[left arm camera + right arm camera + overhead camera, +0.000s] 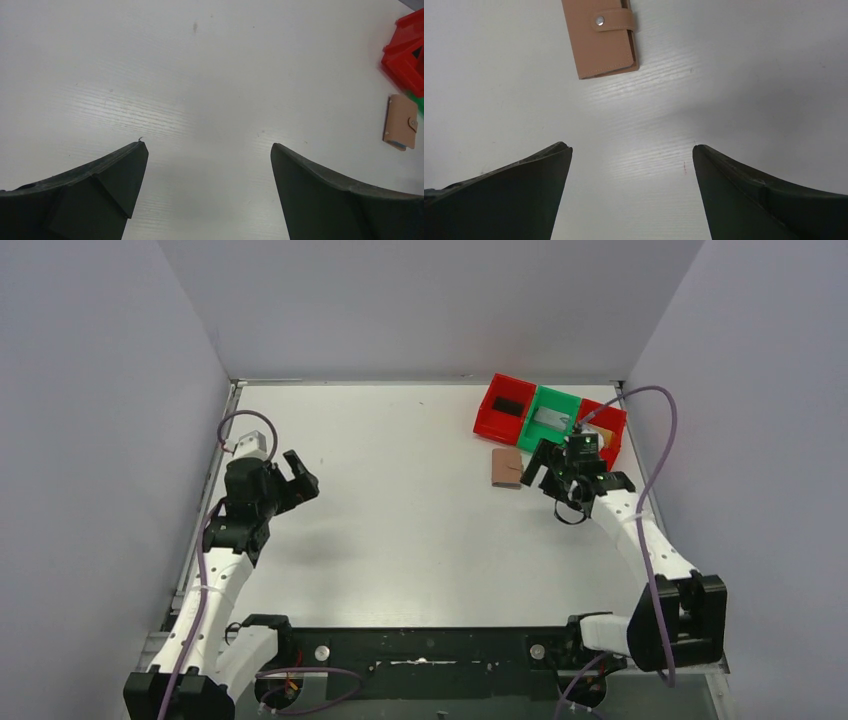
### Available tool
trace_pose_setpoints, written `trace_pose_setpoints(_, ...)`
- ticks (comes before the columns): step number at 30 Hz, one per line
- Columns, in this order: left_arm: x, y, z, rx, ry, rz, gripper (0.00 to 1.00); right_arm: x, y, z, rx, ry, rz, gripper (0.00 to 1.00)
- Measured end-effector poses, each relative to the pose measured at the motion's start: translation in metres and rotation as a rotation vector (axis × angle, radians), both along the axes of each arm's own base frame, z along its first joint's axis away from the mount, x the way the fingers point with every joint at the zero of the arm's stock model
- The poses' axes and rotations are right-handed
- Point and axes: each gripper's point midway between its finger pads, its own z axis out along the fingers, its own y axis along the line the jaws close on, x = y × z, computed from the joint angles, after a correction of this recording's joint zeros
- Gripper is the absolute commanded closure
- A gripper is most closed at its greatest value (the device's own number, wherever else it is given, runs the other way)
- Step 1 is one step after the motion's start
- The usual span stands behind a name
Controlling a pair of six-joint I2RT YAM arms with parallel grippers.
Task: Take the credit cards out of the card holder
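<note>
The card holder [507, 468] is a tan leather wallet lying shut on the white table, its strap snapped, just in front of the bins. It also shows in the right wrist view as the card holder [601, 37] and at the right edge of the left wrist view as the card holder [400, 122]. A black credit card [508, 406] lies in the left red bin and a silver-grey card [549, 420] in the green bin. My right gripper [537, 465] [631, 147] hovers open just right of the wallet, holding nothing. My left gripper [303, 478] [209, 146] is open over bare table at the far left.
Three small bins stand in a row at the back right: a red bin [492, 418], a green bin [570, 403] and another red bin [612, 420], partly behind my right wrist. Grey walls close the table on three sides.
</note>
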Motion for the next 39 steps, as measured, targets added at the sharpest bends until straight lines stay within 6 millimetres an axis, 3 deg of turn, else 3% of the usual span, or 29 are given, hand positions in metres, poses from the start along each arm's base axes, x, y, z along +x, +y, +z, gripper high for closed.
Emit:
trace_pose_setpoints(7, -0.007, -0.001, 0.012, 0.006, -0.050, -0.017, 0.05, 0.044, 0.021, -0.001, -0.099, 0.033, 0.022, 0.02)
trace_pose_setpoints(13, -0.012, 0.004, 0.024, 0.016, -0.101, 0.006, 0.08, 0.064, 0.026, -0.021, -0.140, 0.096, 0.016, 0.01)
trace_pose_setpoints(23, -0.014, 0.009, 0.022, 0.029, -0.089, 0.026, 0.08, 0.106, 0.046, -0.030, -0.196, 0.117, 0.071, 0.05)
trace_pose_setpoints(27, -0.013, 0.009, 0.021, 0.031, -0.087, 0.029, 0.08, 0.125, 0.048, -0.043, -0.245, 0.143, 0.072, 0.09)
trace_pose_setpoints(33, -0.013, 0.009, 0.019, 0.032, -0.080, 0.029, 0.08, 0.119, 0.038, -0.090, -0.315, 0.254, 0.063, 0.20)
trace_pose_setpoints(39, -0.013, 0.010, 0.019, 0.036, -0.079, 0.034, 0.08, 0.118, 0.045, -0.098, -0.316, 0.215, 0.072, 0.36)
